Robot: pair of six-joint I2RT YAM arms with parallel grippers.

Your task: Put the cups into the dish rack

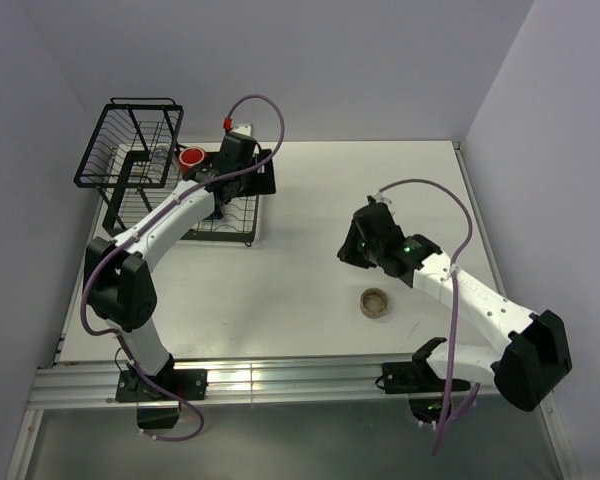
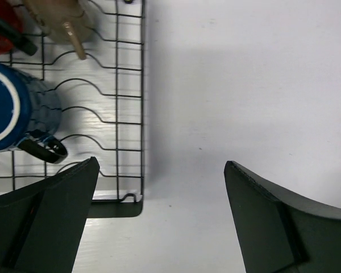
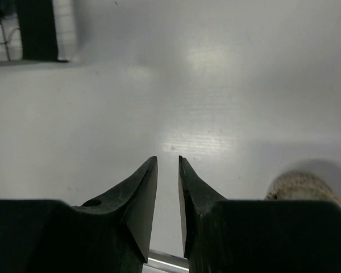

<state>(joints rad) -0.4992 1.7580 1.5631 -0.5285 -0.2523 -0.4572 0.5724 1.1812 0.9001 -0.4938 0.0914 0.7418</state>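
The black wire dish rack (image 1: 130,140) stands at the far left, its flat tray (image 1: 242,232) in front of the basket. A red mug (image 1: 191,158) and a clear glass (image 1: 158,158) are in the rack. In the left wrist view a dark blue mug (image 2: 14,108), a tan cup (image 2: 59,20) and a bit of the red mug (image 2: 0,31) rest on the tray wires (image 2: 116,85). My left gripper (image 1: 250,178) (image 2: 162,162) is open and empty over the tray's right edge. A low beige cup (image 1: 376,302) (image 3: 304,185) stands on the table. My right gripper (image 1: 350,250) (image 3: 167,158) is shut and empty, up and left of it.
Grey walls close off the table on the left, back and right. A metal rail (image 1: 280,378) runs along the near edge between the arm bases. A corner of the rack (image 3: 5,34) shows at the top left of the right wrist view.
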